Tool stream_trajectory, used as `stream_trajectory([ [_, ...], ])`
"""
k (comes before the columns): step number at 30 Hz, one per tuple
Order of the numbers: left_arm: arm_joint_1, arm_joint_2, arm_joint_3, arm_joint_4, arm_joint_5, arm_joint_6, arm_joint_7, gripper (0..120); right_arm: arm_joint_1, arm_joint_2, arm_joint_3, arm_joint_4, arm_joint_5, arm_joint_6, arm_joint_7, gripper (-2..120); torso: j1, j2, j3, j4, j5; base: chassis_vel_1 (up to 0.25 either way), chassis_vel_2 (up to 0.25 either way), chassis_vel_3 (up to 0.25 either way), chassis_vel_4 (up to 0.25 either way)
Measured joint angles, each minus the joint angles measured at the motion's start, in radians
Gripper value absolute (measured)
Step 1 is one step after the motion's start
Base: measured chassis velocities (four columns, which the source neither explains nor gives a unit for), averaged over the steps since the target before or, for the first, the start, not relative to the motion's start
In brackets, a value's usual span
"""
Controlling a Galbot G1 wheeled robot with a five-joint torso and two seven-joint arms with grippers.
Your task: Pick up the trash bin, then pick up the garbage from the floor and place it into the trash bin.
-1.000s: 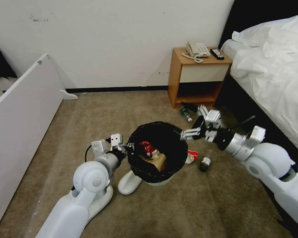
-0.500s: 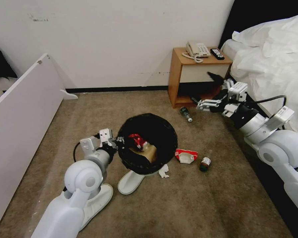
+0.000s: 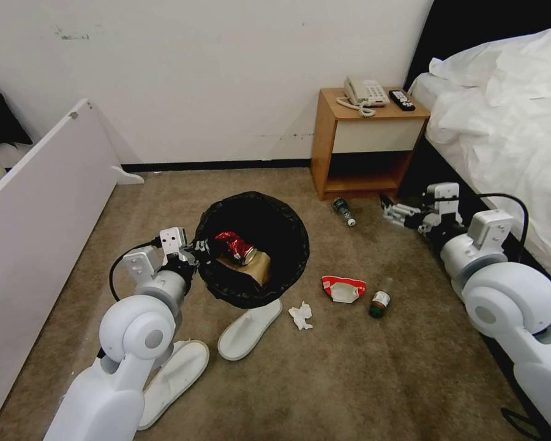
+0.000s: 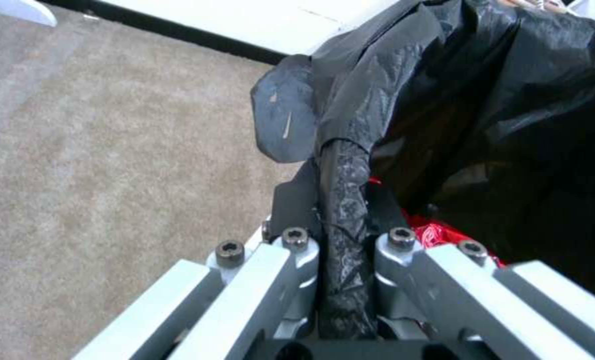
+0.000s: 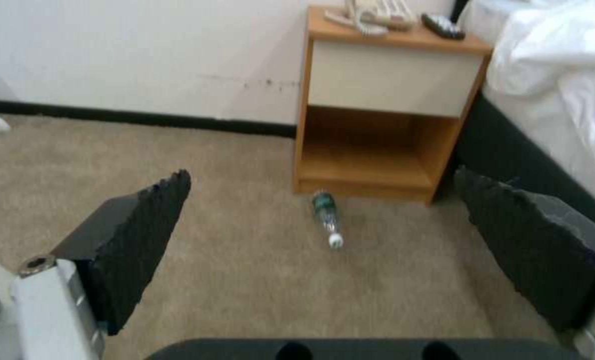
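Left tool (image 3: 193,250) pinched tight, arm raised; right tool (image 3: 390,211) spread wide, extended forward.

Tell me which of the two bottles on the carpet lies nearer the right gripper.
The green-labelled bottle by the nightstand: it lies just ahead of the open right gripper; the other bottle sits closer to the robot's body, beside the red-white wrapper.

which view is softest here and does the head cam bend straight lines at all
Right wrist view is softest: the nightstand and the bottle look smeared, the near pads dark. Left wrist view is fairly sharp on the bolts and the black bag of the trash bin pinched by the left gripper. Head view bows the white board and wall edges outward.
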Motion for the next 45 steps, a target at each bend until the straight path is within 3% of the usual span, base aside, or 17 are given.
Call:
stream_trajectory([
  [20, -0.011, -0.001, 0.002, -0.004, -0.018, -0.036, -0.061, 4, 0.015, 0.018, -0.023, -0.020, -0.018, 0.012, -0.023, 100, 0.000, 0.000, 0.000, 0.0002, 0.0000, 0.000, 0.000, 0.000, 0.000],
  [45, -0.019, -0.009, 0.004, 0.001, -0.030, -0.048, -0.066, 4, 0.027, 0.022, -0.030, -0.031, -0.020, 0.019, -0.034, 100, 0.000, 0.000, 0.000, 0.0000, 0.0000, 0.000, 0.000, 0.000, 0.000],
])
